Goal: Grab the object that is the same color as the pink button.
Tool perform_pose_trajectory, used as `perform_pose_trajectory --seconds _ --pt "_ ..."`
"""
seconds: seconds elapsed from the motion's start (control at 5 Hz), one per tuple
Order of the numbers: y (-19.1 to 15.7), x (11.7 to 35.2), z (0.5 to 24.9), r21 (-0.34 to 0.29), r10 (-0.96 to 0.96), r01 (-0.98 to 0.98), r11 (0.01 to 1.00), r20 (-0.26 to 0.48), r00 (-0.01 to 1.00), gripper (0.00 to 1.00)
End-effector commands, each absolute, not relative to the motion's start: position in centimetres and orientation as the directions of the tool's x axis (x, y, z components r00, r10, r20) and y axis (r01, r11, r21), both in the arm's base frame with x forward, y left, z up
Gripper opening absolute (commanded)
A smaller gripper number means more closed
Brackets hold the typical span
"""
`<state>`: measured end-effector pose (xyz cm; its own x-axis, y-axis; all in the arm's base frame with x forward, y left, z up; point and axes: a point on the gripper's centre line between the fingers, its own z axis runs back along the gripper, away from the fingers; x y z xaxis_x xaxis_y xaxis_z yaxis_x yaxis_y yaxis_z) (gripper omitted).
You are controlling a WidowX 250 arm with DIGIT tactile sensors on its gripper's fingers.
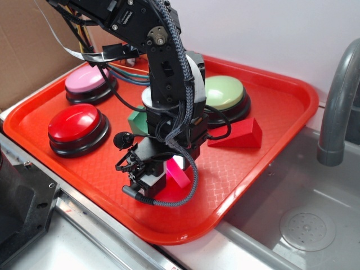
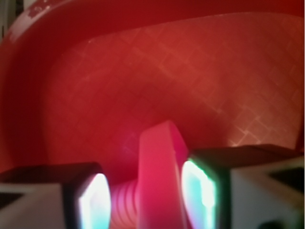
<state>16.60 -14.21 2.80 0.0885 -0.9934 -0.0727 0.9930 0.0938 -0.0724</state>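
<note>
The object is a bright pink bolt (image 1: 180, 173) lying near the front of the red tray (image 1: 281, 107). In the wrist view its flat head (image 2: 159, 176) stands upright and its ribbed shaft (image 2: 124, 205) points left. My gripper (image 1: 170, 176) is just above the tray, open, with the bolt between its fingers. One pad (image 2: 93, 202) is on the shaft's side and the other pad (image 2: 200, 191) is on the head's side. The pink button (image 1: 87, 80), a pale pink dome on a black base, sits at the tray's back left, partly behind the arm's cables.
A red-domed button (image 1: 76, 125) sits at the left and a pale green-domed button (image 1: 225, 93) at the back. A red wedge (image 1: 239, 134) and a green block (image 1: 136, 120) lie close behind the gripper. A grey faucet (image 1: 337, 101) and sink (image 1: 306, 225) are on the right.
</note>
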Motion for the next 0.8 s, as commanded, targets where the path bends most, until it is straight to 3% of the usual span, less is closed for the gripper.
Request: perform_pose_trajectory --seconds 0.0,0.4,0.6 --pt "-13.9 16.1 3.3 -0.066 -0.985 0.984 0.166 -0.057 0.162 0.00" --pt "-12.3 16.5 6.1 0.008 -0.960 0.967 0.255 -0.115 0.254 0.00" --pt "-11.2 15.7 10.5 0.062 -0.894 0.898 0.436 -0.087 0.440 0.00"
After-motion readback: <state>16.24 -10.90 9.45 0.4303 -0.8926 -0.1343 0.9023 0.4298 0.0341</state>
